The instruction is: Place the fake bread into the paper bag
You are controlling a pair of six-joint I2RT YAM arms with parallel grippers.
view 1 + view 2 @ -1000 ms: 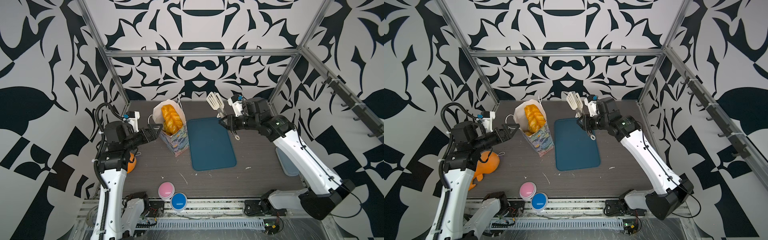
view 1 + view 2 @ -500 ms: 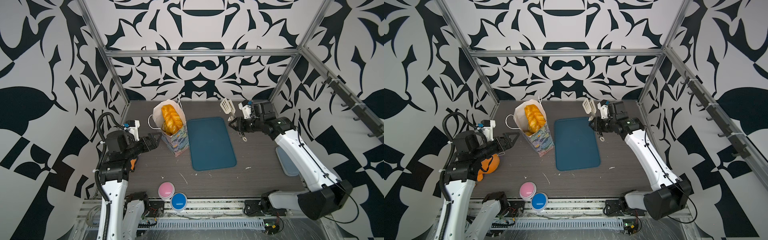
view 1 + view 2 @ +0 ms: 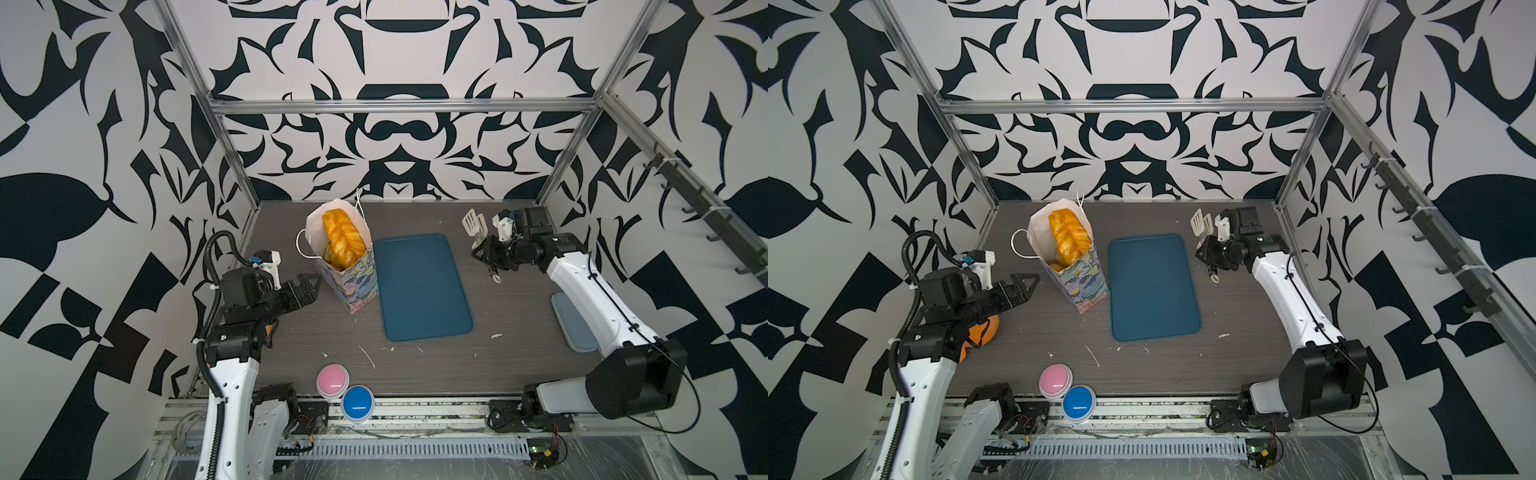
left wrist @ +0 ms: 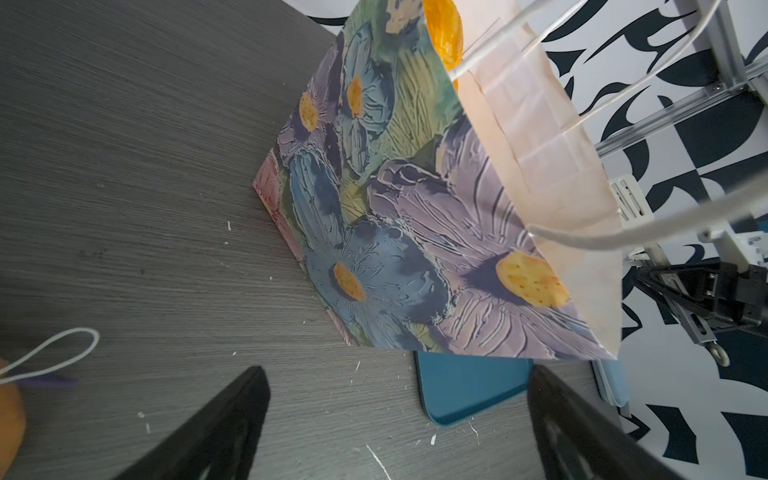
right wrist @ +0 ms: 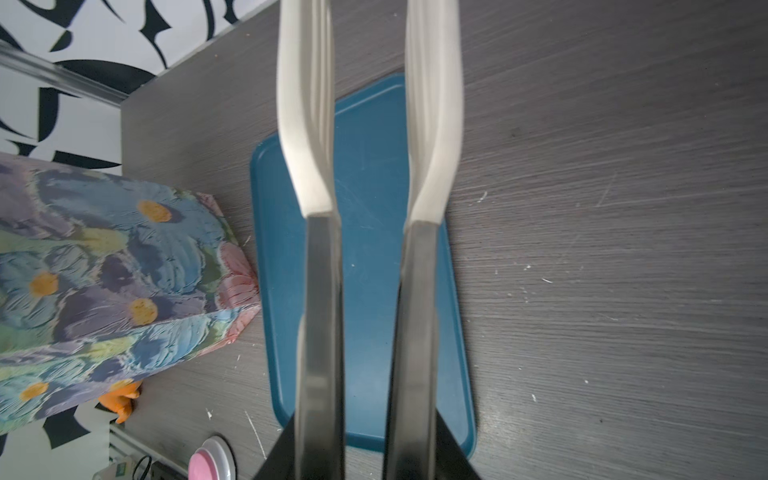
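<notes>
The paper bag point(image 3: 351, 270) point(image 3: 1079, 274) stands upright just left of the tray, its mouth open. A braided loaf of fake bread point(image 3: 340, 237) point(image 3: 1065, 237) sticks up out of it, with more golden pastry beneath. My left gripper point(image 3: 309, 286) point(image 3: 1027, 282) hangs open and empty just left of the bag, apart from it. In the left wrist view the bag point(image 4: 415, 208) fills the space ahead of my open gripper point(image 4: 395, 415). My right gripper point(image 3: 484, 249) point(image 5: 365, 436) is shut on white-tipped tongs point(image 3: 473, 222) point(image 5: 320, 270) at the far right; nothing is between the tongs' tips.
An empty blue tray point(image 3: 419, 286) lies mid-table. Pink point(image 3: 332, 380) and blue point(image 3: 357, 399) buttons sit at the front edge. A pale blue lid point(image 3: 575, 324) lies under my right arm. An orange toy point(image 3: 984, 332) rests under my left arm.
My right arm has drawn back to the right with the tongs, away from the bag and tray. My left gripper has sunk lower beside the bag.
</notes>
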